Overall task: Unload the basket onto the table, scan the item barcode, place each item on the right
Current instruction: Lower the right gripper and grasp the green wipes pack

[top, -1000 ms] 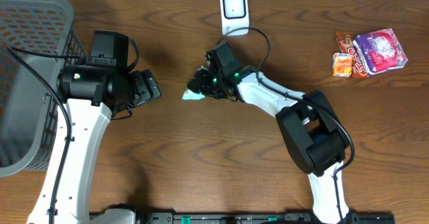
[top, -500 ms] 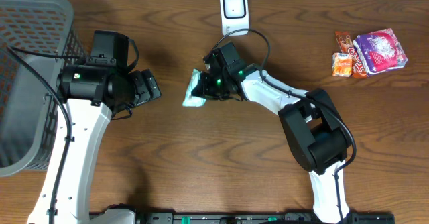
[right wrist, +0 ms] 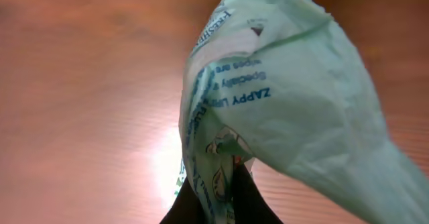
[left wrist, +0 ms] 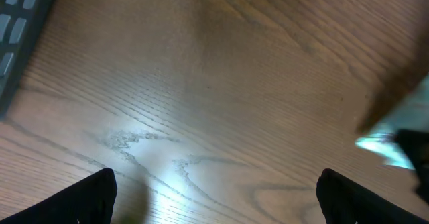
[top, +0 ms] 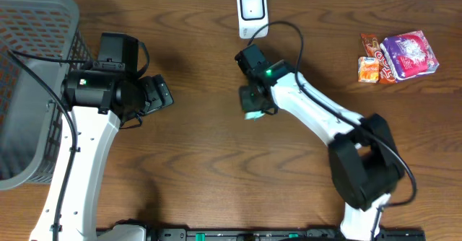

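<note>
Obs.: pale green packet (right wrist: 288,110), pinched in the right gripper (right wrist: 218,197). Blue print just above its fingertips reads "ZAPPY", upside down. A smaller line over that is partly legible: "Specially". Up the packet's edge, left of the fingertips: "FRESHE", cut off. Print on the snack packs (top: 408,55) is too small to read.

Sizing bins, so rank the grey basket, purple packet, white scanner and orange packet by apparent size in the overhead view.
1. grey basket
2. purple packet
3. white scanner, only somewhat smaller
4. orange packet, smallest
</note>
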